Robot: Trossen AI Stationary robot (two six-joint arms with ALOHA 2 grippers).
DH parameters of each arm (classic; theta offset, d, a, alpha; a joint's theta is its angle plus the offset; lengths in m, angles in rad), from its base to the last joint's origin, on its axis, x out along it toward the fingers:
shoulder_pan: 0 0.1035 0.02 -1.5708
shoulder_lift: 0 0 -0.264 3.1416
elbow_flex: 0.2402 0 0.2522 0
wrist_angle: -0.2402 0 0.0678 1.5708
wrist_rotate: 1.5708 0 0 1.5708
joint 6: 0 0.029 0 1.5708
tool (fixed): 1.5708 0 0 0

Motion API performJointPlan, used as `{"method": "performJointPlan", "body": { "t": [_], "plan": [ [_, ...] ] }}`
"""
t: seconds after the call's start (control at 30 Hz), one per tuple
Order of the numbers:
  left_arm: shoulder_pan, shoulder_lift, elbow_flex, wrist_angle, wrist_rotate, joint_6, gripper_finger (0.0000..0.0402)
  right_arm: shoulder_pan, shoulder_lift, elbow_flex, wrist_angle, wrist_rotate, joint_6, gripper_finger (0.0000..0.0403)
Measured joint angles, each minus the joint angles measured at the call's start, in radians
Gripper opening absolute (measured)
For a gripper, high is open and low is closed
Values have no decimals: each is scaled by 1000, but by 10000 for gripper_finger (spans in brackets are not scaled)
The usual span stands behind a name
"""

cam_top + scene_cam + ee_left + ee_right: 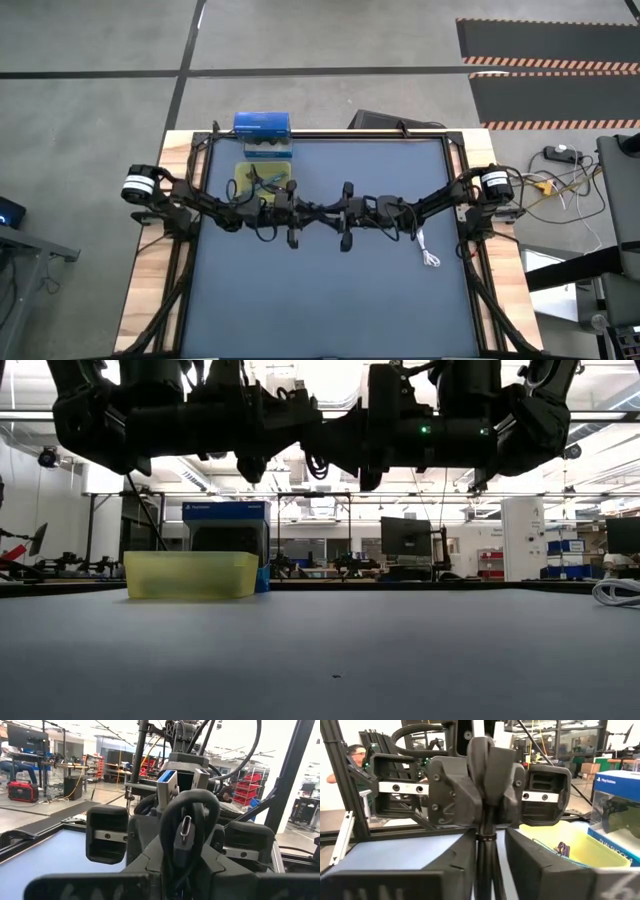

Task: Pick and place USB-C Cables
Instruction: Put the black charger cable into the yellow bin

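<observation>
Right wrist view: blue box [620, 800] reads "PlayStation", "DualShock 4".

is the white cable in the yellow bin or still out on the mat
Out. The white cable lies on the mat's right side, far from the yellow bin, below the right arm.

Blue boxed game controller [262, 125] behind yellow bin [243, 176]; perhaps a person [350, 757] beyond.

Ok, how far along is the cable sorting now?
The teal cable and purple cable lie in the yellow bin. The black cable is in hand, mid-air between the left gripper and right gripper. The white cable is left, outside the bin.
</observation>
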Motion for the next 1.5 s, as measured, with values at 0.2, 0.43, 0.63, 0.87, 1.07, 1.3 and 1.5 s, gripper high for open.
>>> {"method": "performJointPlan", "body": {
  "t": [0.2,0.43,0.63,0.87,1.07,1.3,1.5],
  "plan": [
    [-1,-1,0,-1,8,-3,31,0,-9,0,-28,5,9,151],
    [-2,-3,0,-31,7,-29,31,0,-92,0,-212,8,9,180],
    [-6,-14,1,-90,-1,-31,31,0,-186,0,-392,8,3,182],
    [-6,-71,0,-230,-8,-29,31,0,-315,0,-718,8,1,182],
    [-5,-157,8,-484,-38,-30,31,0,-429,0,-950,8,8,183],
    [-5,-310,46,-911,-149,-30,30,0,-526,0,-1079,9,34,182],
    [12,-386,207,-1465,-249,-29,30,0,-549,0,-1107,10,24,179]
  ]
}}
